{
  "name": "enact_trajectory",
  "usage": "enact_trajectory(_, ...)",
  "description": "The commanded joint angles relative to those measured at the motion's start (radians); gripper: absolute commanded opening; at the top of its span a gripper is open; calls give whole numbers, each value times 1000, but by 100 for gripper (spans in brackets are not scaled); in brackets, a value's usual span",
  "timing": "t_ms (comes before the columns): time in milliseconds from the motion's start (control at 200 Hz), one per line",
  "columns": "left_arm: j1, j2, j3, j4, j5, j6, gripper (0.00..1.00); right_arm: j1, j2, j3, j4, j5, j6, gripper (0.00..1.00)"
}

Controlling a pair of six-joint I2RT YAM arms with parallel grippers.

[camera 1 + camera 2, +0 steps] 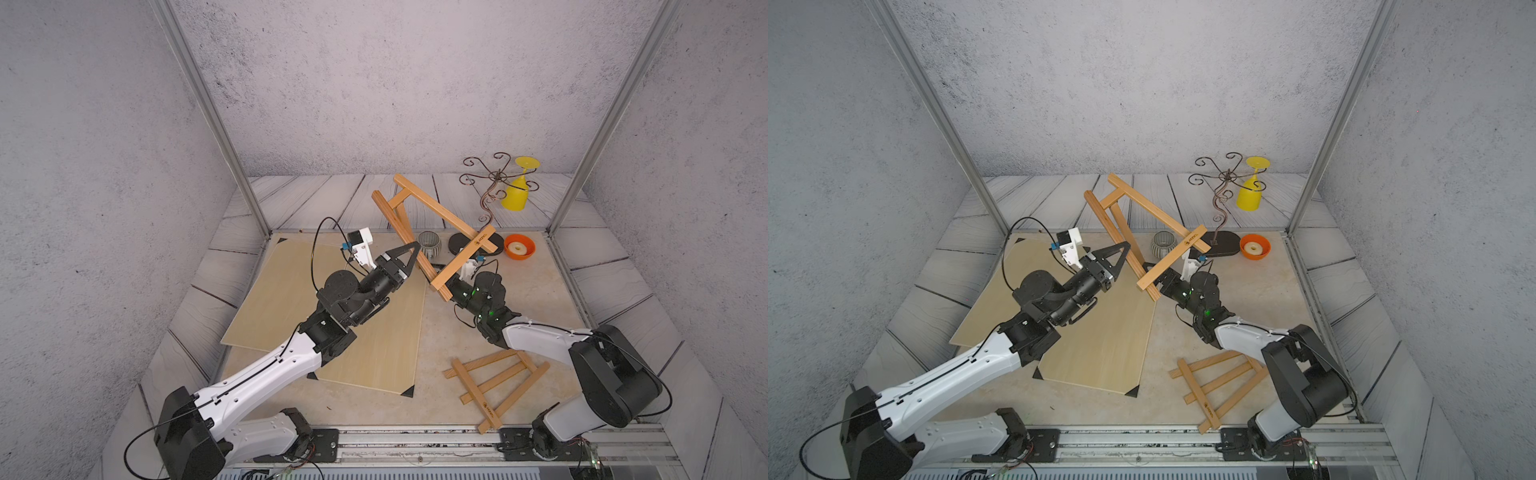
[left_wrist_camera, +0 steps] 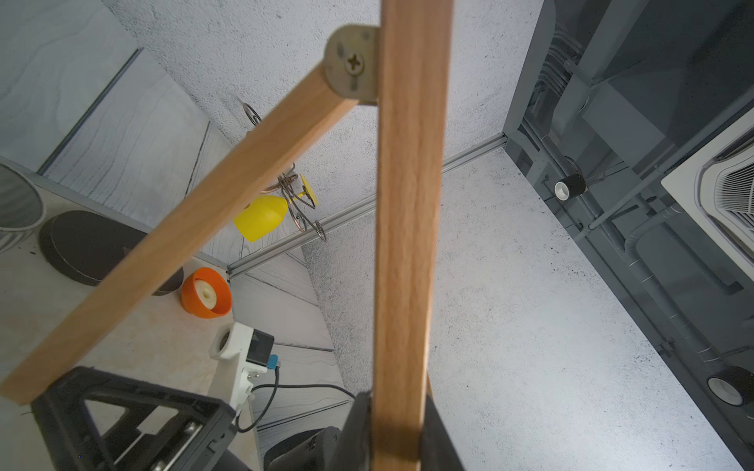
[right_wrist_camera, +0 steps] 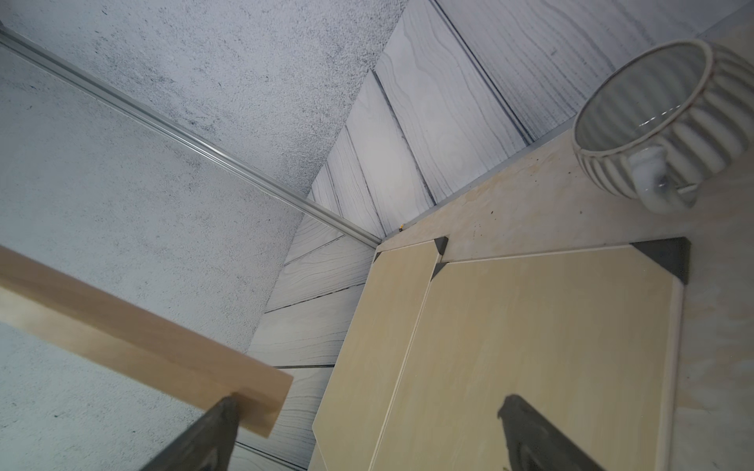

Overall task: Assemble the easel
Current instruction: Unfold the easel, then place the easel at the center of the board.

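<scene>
Holding: left jaws closed on one leg (image 1: 386, 210) of the easel (image 1: 440, 210), which hangs tilted above the table (image 1: 532, 299).
Right jaws: spread wide, gripping nothing; one finger (image 3: 216, 416) sits under the crossbar (image 1: 463, 259) end, touching or not I can't tell.
Handling: light, stiff sticks, smooth enough to slip; the hinged leg probably swings loose.
Best hold: mid-stick, clear of the hinge (image 2: 351, 61).
Nearby: another easel (image 1: 494, 380) lies flat on the table.

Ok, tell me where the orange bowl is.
In both top views the orange bowl sits far right on the table, beside the wire stand's black base.
</scene>
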Motion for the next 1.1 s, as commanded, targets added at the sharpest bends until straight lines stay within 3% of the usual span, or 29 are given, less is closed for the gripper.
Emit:
enact_trajectory(0, -2, -62, 37, 76, 49, 41, 0, -10, -133, -23, -205, 51, -84, 99)
enact_trajectory(155, 43, -78, 87, -42, 81, 220, 0, -22, -352, -13, -583, 126, -190, 99)
enact_trajectory(365, 150, -56, 88, -71, 183, 355, 0, -22, -594, 87, -1145, 347, -246, 99)
enact_trajectory(460, 188, -36, 114, -103, 282, 449, 0, -24, -661, 150, -1298, 403, -287, 99)
enact_trajectory(575, 192, -26, 127, -177, 316, 625, 0, -22, -679, 263, -1443, 446, -363, 99)
enact_trajectory(786, 194, 25, 95, -164, 528, 869, 0, -22, -634, 405, -1485, 283, -567, 99)
enact_trajectory(926, 195, 31, 7, -22, 548, 867, 0, -22, -618, 431, -1501, 233, -598, 99)
enact_trajectory(1096, 195, 77, 27, -33, 609, 896, 0, -22, -607, 423, -1456, 175, -624, 98)
